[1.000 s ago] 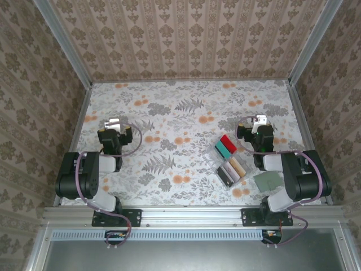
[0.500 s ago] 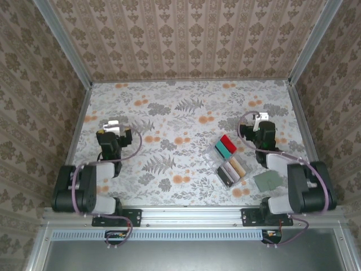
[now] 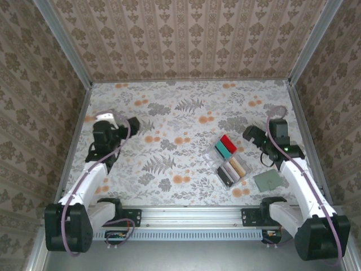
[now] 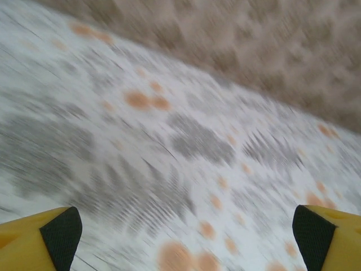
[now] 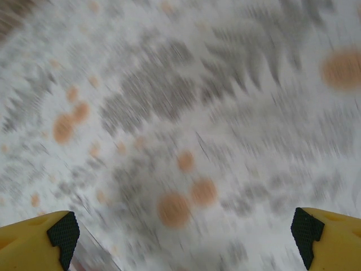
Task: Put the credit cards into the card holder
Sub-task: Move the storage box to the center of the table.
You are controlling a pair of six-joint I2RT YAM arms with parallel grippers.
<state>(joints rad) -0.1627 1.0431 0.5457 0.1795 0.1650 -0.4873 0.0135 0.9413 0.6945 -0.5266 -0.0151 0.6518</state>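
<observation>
The credit cards stand in a clear divided tray (image 3: 216, 162) right of centre: red (image 3: 228, 141), teal (image 3: 224, 149), tan (image 3: 238, 166), pale beige (image 3: 231, 169) and dark grey (image 3: 224, 176). The card holder (image 3: 268, 180), flat and grey-green, lies closed on the table just right of the tray, beside the right arm. My right gripper (image 3: 251, 135) hovers up and to the right of the tray, apart from it. Far off at the left is my left gripper (image 3: 133, 125). In the blurred wrist views, both the left gripper (image 4: 183, 234) and right gripper (image 5: 183, 234) are open and hold nothing.
The table (image 3: 186, 113) is covered with a floral cloth and walled in by patterned panels on three sides. A metal rail (image 3: 186, 215) runs along the near edge, carrying both arm bases.
Both arms have unfolded from a tucked pose; the left gripper rose and the right wrist swung outward to the right. Both grippers stayed open. Cards and holder have not moved.
</observation>
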